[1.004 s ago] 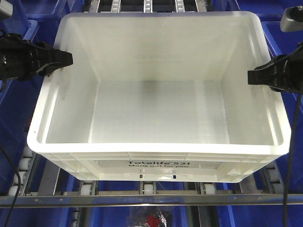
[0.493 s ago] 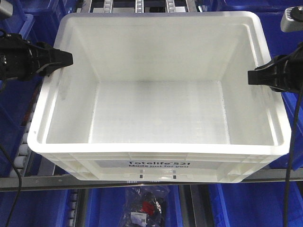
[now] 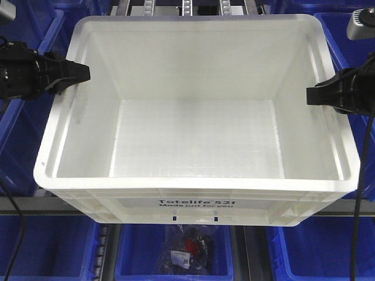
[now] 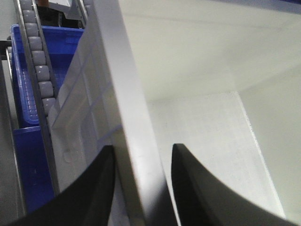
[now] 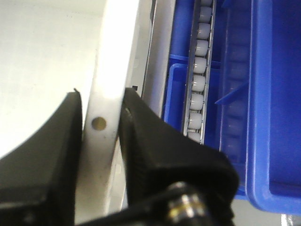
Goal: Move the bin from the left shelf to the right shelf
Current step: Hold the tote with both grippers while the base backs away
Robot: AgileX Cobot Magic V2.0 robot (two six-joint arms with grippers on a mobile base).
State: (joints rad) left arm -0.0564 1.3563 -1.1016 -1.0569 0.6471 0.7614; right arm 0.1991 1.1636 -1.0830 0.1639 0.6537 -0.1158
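Observation:
The large white bin (image 3: 199, 140) fills the front view, empty, with black "Totelife 521" print on its near side. My left gripper (image 3: 85, 71) clamps the bin's left rim, one finger outside and one inside. In the left wrist view, the left gripper (image 4: 142, 147) straddles that rim (image 4: 127, 94). My right gripper (image 3: 310, 95) holds the right rim the same way. The right wrist view shows the right gripper (image 5: 102, 94) pressed on both sides of the white rim (image 5: 113, 56).
Blue plastic bins (image 3: 23, 146) surround the white one on both sides and below. Roller tracks (image 3: 187, 7) run at the top. A metal shelf rail (image 3: 23, 205) crosses beneath the bin. A bagged black and red item (image 3: 190, 252) lies in a lower blue bin.
The shelf rail, rollers and blue bins behind have slid upward in the front view, while the white bin and both grippers keep their place in the frame. Both grips are unchanged.

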